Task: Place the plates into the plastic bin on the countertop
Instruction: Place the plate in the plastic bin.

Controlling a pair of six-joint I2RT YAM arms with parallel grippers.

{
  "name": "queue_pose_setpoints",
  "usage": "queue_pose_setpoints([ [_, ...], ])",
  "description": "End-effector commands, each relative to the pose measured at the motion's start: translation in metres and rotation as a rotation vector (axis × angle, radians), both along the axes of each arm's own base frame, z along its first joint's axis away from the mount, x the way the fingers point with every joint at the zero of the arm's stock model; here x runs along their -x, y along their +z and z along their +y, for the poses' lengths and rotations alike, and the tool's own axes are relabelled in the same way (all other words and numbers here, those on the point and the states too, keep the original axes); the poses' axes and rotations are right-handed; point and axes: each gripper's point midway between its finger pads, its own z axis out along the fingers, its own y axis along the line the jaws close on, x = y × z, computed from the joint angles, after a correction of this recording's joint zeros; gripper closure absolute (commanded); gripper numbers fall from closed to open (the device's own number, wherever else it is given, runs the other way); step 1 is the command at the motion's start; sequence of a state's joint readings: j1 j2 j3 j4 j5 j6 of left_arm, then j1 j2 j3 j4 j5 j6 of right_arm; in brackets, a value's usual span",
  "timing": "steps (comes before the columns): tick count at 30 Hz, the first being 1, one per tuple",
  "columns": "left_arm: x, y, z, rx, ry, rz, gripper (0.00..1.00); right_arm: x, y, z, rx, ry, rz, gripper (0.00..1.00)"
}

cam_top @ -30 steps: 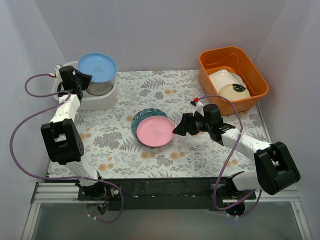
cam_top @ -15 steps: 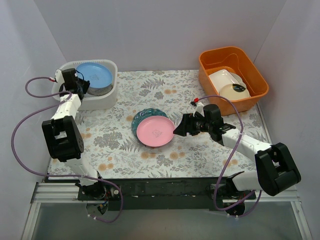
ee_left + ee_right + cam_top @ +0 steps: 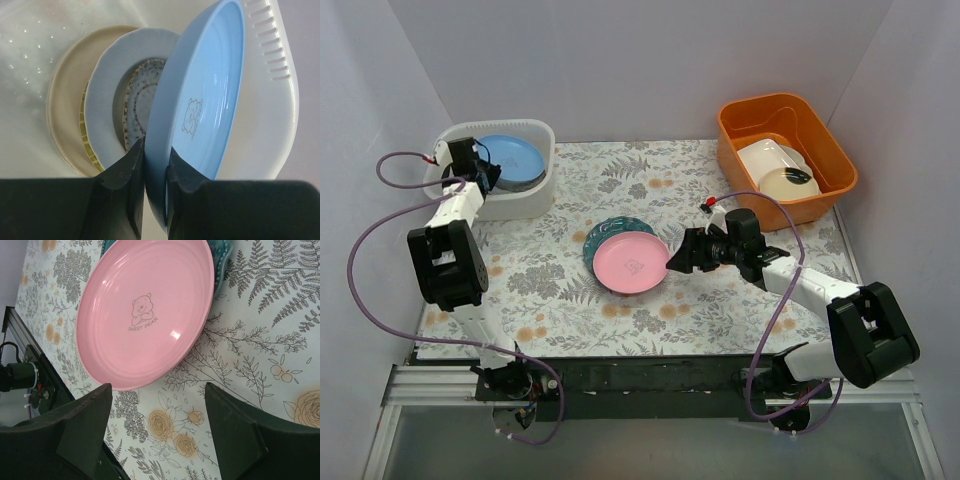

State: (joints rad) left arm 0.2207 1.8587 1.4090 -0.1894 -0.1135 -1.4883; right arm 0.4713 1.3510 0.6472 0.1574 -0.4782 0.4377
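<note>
**Fern-printed tabletop: blue plate held in the plastic bin, pink plate waiting at centre**

Pale, plain walls close in the tabletop [image 3: 720, 300], which is light grey with fern leaves and small orange flowers. At its far left corner sits the plastic bin [image 3: 525, 205]. Your left gripper [image 3: 483, 172] is clamped tight on the rim of the blue plate [image 3: 512, 160], which it holds inside the bin's outline.

From above the blue plate looks nearly flat. The left wrist view shows it tilted steeply on edge, with both fingers [image 3: 125, 175] pinching its lower rim. That view also shows what lies under it in the bin: a cream plate [image 3: 62, 107], a pale blue-white plate [image 3: 102, 107] on top of it, and a small speckled plate [image 3: 142, 97] innermost.

At the middle of the tabletop a pink plate [image 3: 630, 262] rests on a teal plate [image 3: 608, 229]. Your right gripper [image 3: 672, 262] is spread wide and holds nothing, just beside the pink plate's right rim. Whether it touches the rim you cannot tell.

At the far right, an orange tub [image 3: 835, 150] holds a white rectangular dish [image 3: 768, 155] and a cream dish [image 3: 785, 185].
</note>
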Motion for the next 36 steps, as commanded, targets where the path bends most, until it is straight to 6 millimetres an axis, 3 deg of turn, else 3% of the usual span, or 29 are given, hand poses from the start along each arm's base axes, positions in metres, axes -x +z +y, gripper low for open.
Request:
queue_pose_setpoints([
  [1,-0.001,0.001,0.003,-0.021,-0.018,0.025,1.0,-0.01,0.015,0.006,-0.022,0.015,-0.055,0.18],
  [6,-0.001,0.003,0.001,-0.018,-0.025,0.019,0.98,-0.009,0.015,0.004,-0.02,0.013,-0.055,0.18],
  [7,0.0,0.004,0.001,-0.021,-0.026,0.019,0.94,-0.008,0.014,0.004,-0.019,0.012,-0.052,0.18],
  [8,0.001,0.005,0.0,-0.023,-0.03,0.02,0.83,-0.008,0.015,0.004,-0.019,0.013,-0.054,0.18],
  [15,0.009,0.023,0.0,-0.038,-0.02,-0.008,0.56,-0.005,0.012,0.0,-0.006,-0.003,-0.051,0.18],
  [17,0.011,0.026,0.001,-0.045,-0.025,-0.007,0.52,-0.004,0.012,-0.002,-0.003,-0.011,-0.054,0.18],
  [24,0.021,0.035,0.005,-0.072,0.006,-0.006,0.2,-0.005,0.011,-0.005,0.01,-0.025,-0.055,0.18],
  [25,0.023,0.035,0.006,-0.071,0.012,-0.001,0.11,-0.006,0.011,-0.005,0.011,-0.026,-0.056,0.18],
  [28,0.029,0.047,0.008,-0.084,0.029,-0.023,0.02,-0.006,0.011,-0.005,0.017,-0.023,-0.056,0.18],
  [32,0.039,0.07,0.007,-0.099,0.032,-0.065,0.02,-0.007,0.008,-0.005,0.022,-0.025,-0.048,0.18],
  [36,0.05,0.105,-0.003,-0.107,-0.005,-0.147,0.02,-0.009,0.006,-0.001,0.014,-0.009,-0.039,0.18],
])
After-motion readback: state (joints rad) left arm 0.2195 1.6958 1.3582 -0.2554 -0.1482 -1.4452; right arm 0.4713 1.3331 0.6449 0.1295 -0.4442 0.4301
